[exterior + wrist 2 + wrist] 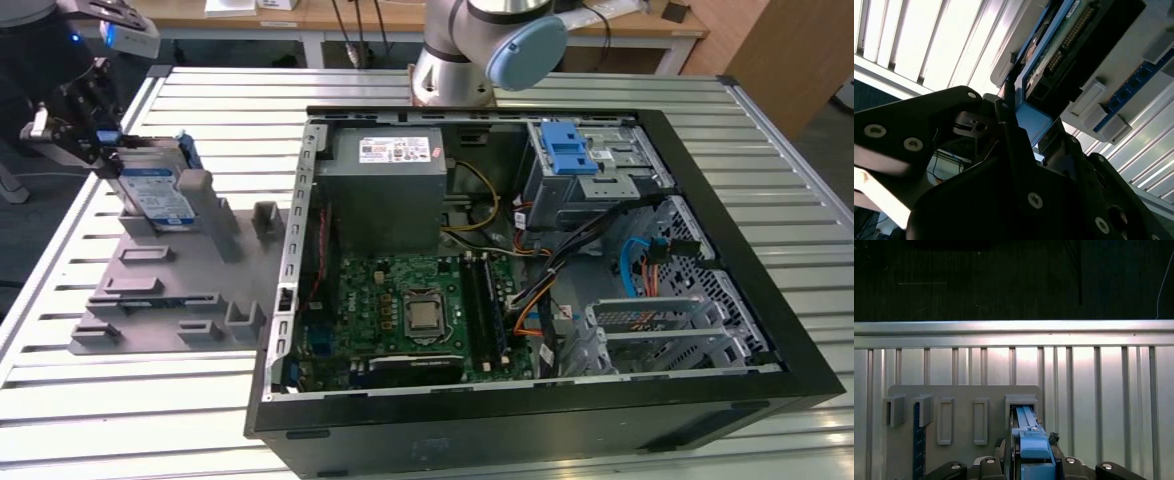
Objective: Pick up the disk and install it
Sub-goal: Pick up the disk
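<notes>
We are gripping the disk (150,192) with our gripper (100,140), jaws pressing narrowly against its blue rails. The disk is standing upright in a slot of the grey rack (167,290), at the exterior view's left of the open computer (534,250).

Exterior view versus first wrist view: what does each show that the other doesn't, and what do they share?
Exterior view: the open computer case with its motherboard and drive cage, plus the arm's base. First wrist view: the slots seen from above, a blue strip in one, and the disk's blue rail edge-on. Both: the disk upright in the grey holder on the slatted table.
</notes>
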{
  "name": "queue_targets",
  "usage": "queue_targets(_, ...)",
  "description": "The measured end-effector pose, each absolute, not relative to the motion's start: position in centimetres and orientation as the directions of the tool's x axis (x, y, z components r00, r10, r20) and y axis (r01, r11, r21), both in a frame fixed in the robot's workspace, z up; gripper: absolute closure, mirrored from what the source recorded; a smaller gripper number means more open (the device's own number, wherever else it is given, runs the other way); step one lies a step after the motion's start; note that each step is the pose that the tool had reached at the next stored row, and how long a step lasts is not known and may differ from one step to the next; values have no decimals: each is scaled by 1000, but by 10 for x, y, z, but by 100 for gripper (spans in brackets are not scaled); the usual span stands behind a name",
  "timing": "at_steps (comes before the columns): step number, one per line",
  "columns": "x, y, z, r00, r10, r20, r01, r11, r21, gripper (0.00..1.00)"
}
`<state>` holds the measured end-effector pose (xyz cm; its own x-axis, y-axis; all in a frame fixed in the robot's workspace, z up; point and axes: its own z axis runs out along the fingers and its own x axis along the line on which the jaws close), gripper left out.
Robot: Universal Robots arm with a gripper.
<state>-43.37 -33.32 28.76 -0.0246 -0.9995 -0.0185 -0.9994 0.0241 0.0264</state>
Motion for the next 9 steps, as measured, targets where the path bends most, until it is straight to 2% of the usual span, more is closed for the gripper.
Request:
queue_targets(1, -434, -333, 288, -25, -1000, -18, -999, 24, 26, 57)
queue_targets(2, -434, -333, 288, -24, -1000, -19, -999, 24, 26, 63)
queue_targets(9, -433, -333, 293, -25, -1000, -19, -999, 24, 26, 64)
